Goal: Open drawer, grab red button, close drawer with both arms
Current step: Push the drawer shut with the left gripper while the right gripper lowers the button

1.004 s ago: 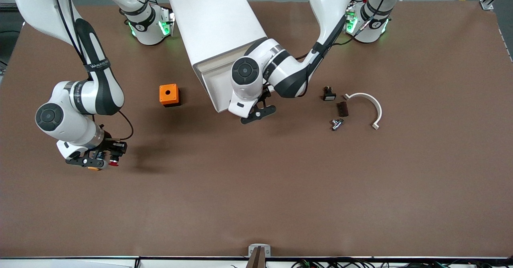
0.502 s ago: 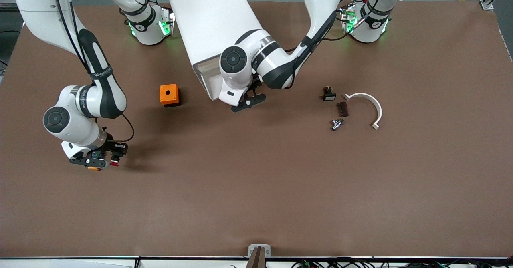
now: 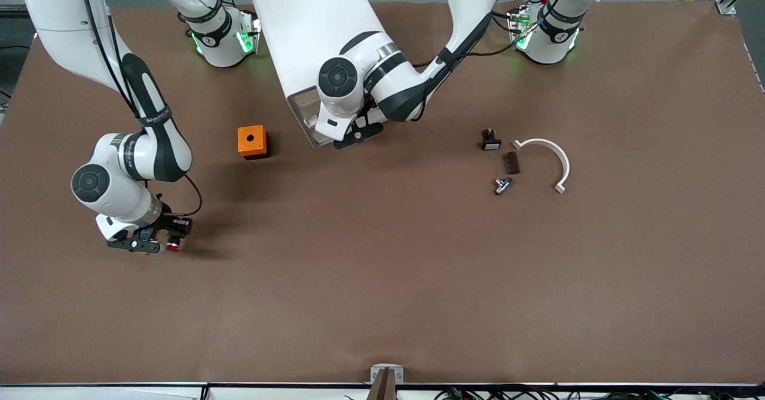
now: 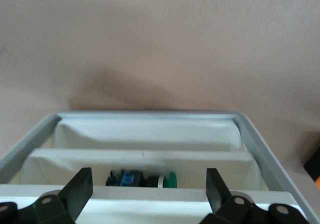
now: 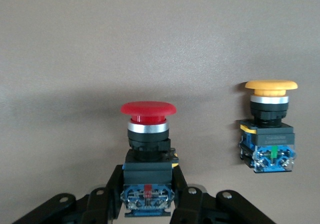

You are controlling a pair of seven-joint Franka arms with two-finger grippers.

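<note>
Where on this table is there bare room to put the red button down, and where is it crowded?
Bare brown table runs wide along the front camera's edge, nearer than the orange cube and cabinet. Crowded: the small parts by the white curved bracket; the yellow button beside the right gripper, shut on the red button; the left gripper at the drawer.

button (image 5: 148,109): glossy red plastic cap, metal collar | drawer (image 4: 145,134): smooth white plastic | table (image 3: 382,280): matt brown

No lettering can be read with confidence. The right arm (image 3: 146,113) bears a small white mark on its black band — illegible.
</note>
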